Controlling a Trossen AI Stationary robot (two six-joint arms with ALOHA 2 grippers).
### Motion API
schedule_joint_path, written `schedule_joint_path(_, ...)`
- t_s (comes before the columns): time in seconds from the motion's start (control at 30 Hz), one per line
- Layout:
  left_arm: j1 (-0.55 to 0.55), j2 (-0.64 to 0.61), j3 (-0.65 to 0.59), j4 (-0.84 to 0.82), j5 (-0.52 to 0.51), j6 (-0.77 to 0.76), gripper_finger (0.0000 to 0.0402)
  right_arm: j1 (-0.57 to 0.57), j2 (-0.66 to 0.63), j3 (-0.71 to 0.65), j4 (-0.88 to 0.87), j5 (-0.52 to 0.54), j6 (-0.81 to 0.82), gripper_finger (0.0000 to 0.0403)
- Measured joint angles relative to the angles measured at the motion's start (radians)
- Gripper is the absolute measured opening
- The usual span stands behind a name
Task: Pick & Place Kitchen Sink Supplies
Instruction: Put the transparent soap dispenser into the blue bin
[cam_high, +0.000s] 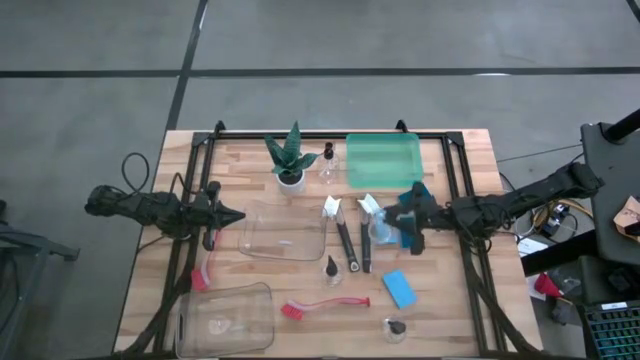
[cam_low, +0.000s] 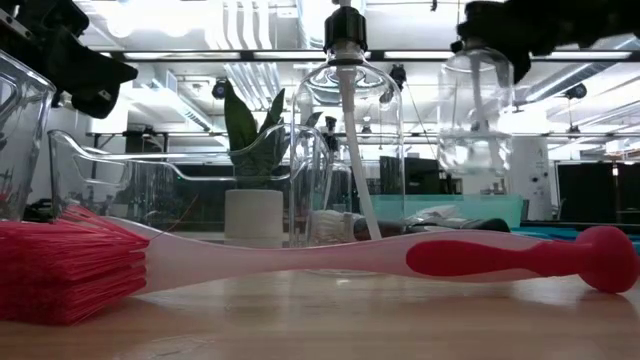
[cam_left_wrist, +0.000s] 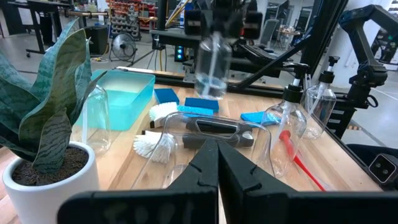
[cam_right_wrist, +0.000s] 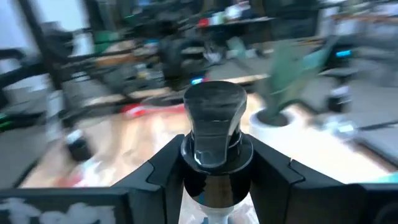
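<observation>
My right gripper (cam_high: 398, 226) is shut on a small clear bottle (cam_high: 382, 233) with a black top (cam_right_wrist: 214, 112), held above the table's right middle; the low view shows the bottle (cam_low: 475, 110) hanging in the air. My left gripper (cam_high: 236, 214) waits shut at the left, level, touching nothing. On the wood lie a blue sponge (cam_high: 398, 288), a red-handled brush (cam_high: 325, 305), two black-handled white-headed brushes (cam_high: 352, 238), and two more bottles (cam_high: 331, 268) (cam_high: 395, 328). Another bottle (cam_high: 327, 165) stands at the back. My right gripper pinches the bottle's neck (cam_right_wrist: 214, 163), just under the black top, between its two fingers (cam_right_wrist: 158, 171). The fingers come in level from the table's right side. The bottle hangs upright below them, lifted clear of the table.
A green tray (cam_high: 383, 158) sits at the back right, beside a spiky plant in a white pot (cam_high: 290, 168). One clear bin (cam_high: 285, 230) lies mid-table, another (cam_high: 225, 318) at the near left, with a red brush (cam_high: 205, 270) between them.
</observation>
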Motion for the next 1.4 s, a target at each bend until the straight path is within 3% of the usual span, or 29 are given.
schedule_joint_path(0.33, 0.0, 0.0, 0.0, 0.0, 0.0, 0.0, 0.0, -0.007, -0.002, 0.124, -0.031, 0.418, -0.088, 0.0139)
schedule_joint_path(0.47, 0.0, 0.0, 0.0, 0.0, 0.0, 0.0, 0.0, -0.058, -0.002, 0.142, -0.03, 0.478, -0.093, 0.0139)
schedule_joint_path(0.7, 0.0, 0.0, 0.0, 0.0, 0.0, 0.0, 0.0, -0.246, 0.0, 0.15, -0.03, 0.449, -0.053, 0.0143)
schedule_joint_path(1.07, 0.0, 0.0, 0.0, 0.0, 0.0, 0.0, 0.0, -0.672, 0.082, 0.147, -0.031, 0.108, 0.058, 0.0144)
schedule_joint_path(1.4, 0.0, 0.0, 0.0, 0.0, 0.0, 0.0, 0.0, -0.905, 0.268, 0.146, 0.022, 0.084, 0.066, 0.0144)
